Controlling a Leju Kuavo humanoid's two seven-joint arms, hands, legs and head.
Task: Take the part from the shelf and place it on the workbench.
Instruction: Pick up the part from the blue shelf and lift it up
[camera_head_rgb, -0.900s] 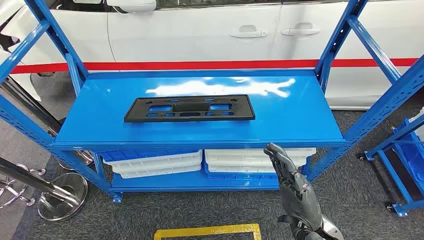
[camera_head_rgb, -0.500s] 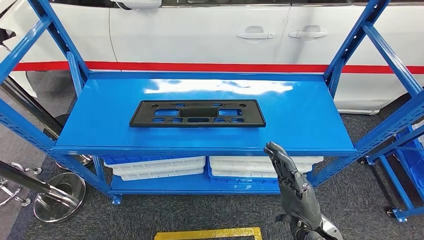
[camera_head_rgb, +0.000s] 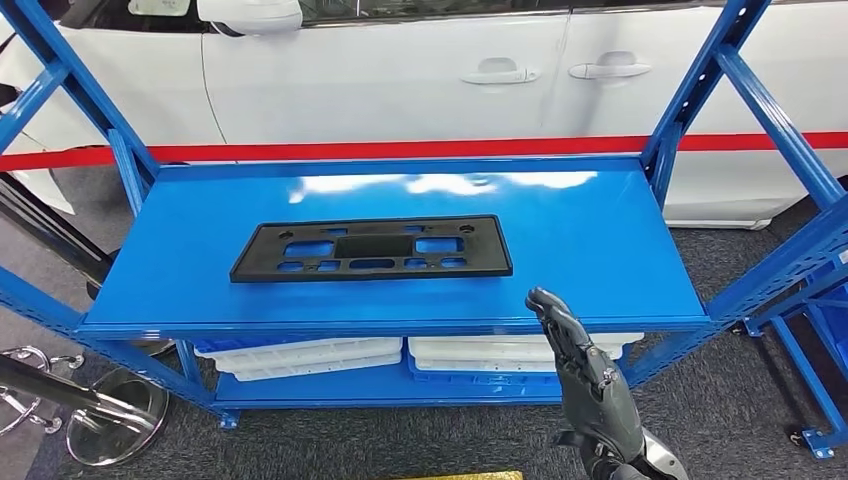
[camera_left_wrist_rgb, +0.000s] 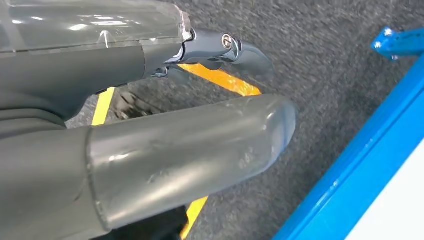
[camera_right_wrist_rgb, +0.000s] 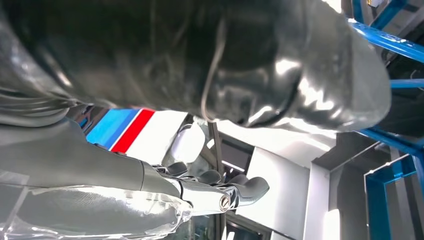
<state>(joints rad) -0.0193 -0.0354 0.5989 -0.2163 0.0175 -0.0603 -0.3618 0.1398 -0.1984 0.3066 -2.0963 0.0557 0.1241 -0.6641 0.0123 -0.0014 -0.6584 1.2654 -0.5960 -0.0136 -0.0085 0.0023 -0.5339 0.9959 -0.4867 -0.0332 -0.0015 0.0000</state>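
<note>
Black part (camera_head_rgb: 372, 251) beyond the dark grey right hand (camera_head_rgb: 585, 385), on a glossy blue shelf (camera_head_rgb: 600, 250). White trays (camera_head_rgb: 310, 355) below. White car (camera_head_rgb: 400, 70), red stripe. Grey carpet (camera_head_rgb: 400, 440) under the hand.

No lettering, number, brand or label can be read on anything here (the red stripe (camera_head_rgb: 420, 150) along the white car (camera_head_rgb: 400, 80) is plain colour, carrying no writing). The black part (camera_head_rgb: 372, 250) on the blue shelf (camera_head_rgb: 600, 250) has moulded cut-outs, none forming characters.
</note>
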